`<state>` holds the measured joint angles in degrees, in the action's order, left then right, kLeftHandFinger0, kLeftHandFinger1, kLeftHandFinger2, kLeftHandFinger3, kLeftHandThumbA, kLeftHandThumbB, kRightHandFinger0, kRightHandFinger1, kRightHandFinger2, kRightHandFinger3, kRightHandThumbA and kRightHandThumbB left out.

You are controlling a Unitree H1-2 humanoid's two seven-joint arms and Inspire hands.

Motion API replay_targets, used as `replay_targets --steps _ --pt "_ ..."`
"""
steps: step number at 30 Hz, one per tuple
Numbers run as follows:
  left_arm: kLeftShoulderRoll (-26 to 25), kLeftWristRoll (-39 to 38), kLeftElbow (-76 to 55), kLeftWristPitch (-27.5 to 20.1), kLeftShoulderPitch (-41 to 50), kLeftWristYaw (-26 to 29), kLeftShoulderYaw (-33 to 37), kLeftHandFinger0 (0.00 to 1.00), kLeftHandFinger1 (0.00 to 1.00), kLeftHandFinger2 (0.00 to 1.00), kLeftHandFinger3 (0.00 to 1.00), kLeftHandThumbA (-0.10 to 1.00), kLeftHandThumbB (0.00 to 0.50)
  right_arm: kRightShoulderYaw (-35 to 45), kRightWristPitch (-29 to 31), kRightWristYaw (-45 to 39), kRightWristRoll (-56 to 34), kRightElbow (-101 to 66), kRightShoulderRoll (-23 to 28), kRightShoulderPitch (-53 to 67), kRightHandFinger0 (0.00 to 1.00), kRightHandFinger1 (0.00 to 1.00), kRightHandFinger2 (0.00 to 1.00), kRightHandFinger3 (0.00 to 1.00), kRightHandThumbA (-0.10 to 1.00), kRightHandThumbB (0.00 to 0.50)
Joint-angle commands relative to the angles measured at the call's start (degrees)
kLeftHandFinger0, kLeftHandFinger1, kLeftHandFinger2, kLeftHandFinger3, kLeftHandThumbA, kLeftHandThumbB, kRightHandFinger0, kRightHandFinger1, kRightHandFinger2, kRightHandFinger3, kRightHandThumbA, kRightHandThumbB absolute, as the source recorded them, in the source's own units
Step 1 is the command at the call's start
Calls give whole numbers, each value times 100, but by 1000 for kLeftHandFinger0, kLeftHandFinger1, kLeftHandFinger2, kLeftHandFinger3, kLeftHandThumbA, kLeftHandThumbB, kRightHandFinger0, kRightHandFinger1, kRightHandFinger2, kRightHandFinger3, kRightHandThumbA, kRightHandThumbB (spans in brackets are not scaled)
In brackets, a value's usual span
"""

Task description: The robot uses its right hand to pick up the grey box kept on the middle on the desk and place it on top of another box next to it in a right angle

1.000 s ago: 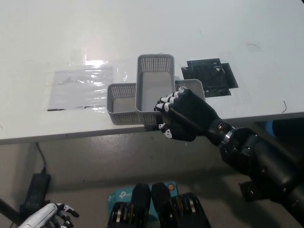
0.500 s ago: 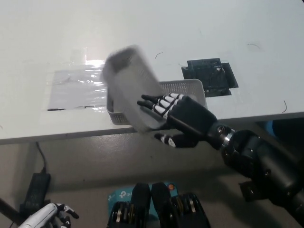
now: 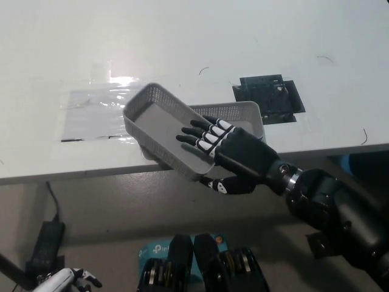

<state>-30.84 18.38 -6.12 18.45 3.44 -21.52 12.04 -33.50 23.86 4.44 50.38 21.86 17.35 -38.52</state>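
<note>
Your black right hand [image 3: 228, 152] has let go of the upper grey mesh basket [image 3: 163, 129] and is open at its near end: fingers lie spread inside across the basket floor while the thumb lies under the near rim, and the wall is not pinched between them. The basket is cocked up and skewed diagonally, its far end pointing far-left. It sits over the left part of the second grey basket [image 3: 240, 114], which lies lengthwise left to right along the near edge of the white desk [image 3: 273, 42].

Judged against the task, the crossing is not a right angle; the released basket looks to need turning and levelling, and because both baskets are close to the desk's near edge, a slip could send one off.

Your white left hand [image 3: 67, 281] rests low at the near left, mostly out of frame; its state cannot be read.

A black pad [image 3: 270, 97] lies on the desk just right of the baskets. A teal packet [image 3: 149, 250] on the floor carries white lettering, too small to read.
</note>
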Motion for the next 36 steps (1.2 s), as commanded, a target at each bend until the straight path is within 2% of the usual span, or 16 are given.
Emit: replay_targets --steps 1,4,5,7,8,11,13,16,18,22,27,29,30,33,34,36 --pt "-61 -28 -112 -97 34 24 -77 253 304 446 599 194 325 220 -107 -243 -128 -245 86 -158 1000 1000 1000 1000 734 286" --pt "-61 -43 -65 -127 24 19 -79 249 301 448 597 201 330 355 -210 -183 -82 -284 10 -131 1000 1000 1000 1000 699 298" --pt "-56 -57 -50 -163 26 28 -86 237 289 435 591 191 327 382 -303 -200 -22 -326 -9 -125 1000 1000 1000 1000 731 281" --pt "-23 -9 -40 -234 129 96 -60 261 310 455 599 193 325 435 -675 -339 181 -549 -70 -94 1000 1000 1000 1000 794 201" --pt "-22 -13 -33 -244 129 94 -62 258 307 453 599 192 325 457 -733 -368 210 -591 -84 -93 1000 1000 1000 1000 804 186" --pt "13 26 -65 -158 191 103 -49 245 296 438 612 194 327 603 -1407 -685 500 -967 -260 -239 1000 1000 1000 1000 1000 55" --pt "35 17 -99 -179 221 118 -63 244 294 434 600 191 325 667 -1856 -652 950 -1058 -405 -449 1000 1000 1000 1000 1000 0" --pt "53 34 -118 -162 239 113 -61 246 295 436 600 190 324 683 -1928 -651 1009 -1070 -429 -448 1000 1000 1000 1000 1000 0" --pt "72 42 -122 -134 245 104 -61 239 296 452 615 197 326 714 -2459 -834 1327 -1107 -671 -621 1000 1000 961 966 1000 0" --pt "96 51 -192 -30 280 60 -60 258 309 456 621 178 321 664 -2655 -839 1427 -1008 -864 -560 996 1000 891 915 1000 3" --pt "104 79 -176 -147 311 110 -66 286 329 483 628 190 325 567 -2710 -866 1455 -925 -928 -473 964 1000 879 887 1000 10" --pt "136 32 -125 -235 322 151 -100 262 307 452 598 169 332 525 -2700 -965 1445 -965 -865 -437 942 1000 876 913 871 39" --pt "124 97 -159 -184 316 146 -73 265 311 457 606 179 331 514 -2632 -962 1444 -1040 -764 -387 928 1000 857 911 727 46" --pt "104 73 -132 -165 286 119 -95 240 286 433 597 197 332 524 -2641 -1062 1362 -1104 -701 -381 933 1000 874 946 544 46" --pt "125 24 -101 -211 288 126 -113 224 274 416 588 183 329 532 -2623 -1039 1374 -1153 -622 -319 916 1000 878 959 423 66" --pt "137 25 -72 -269 294 150 -112 219 269 407 578 178 333 528 -2607 -1068 1360 -1198 -572 -277 908 1000 881 974 380 66"
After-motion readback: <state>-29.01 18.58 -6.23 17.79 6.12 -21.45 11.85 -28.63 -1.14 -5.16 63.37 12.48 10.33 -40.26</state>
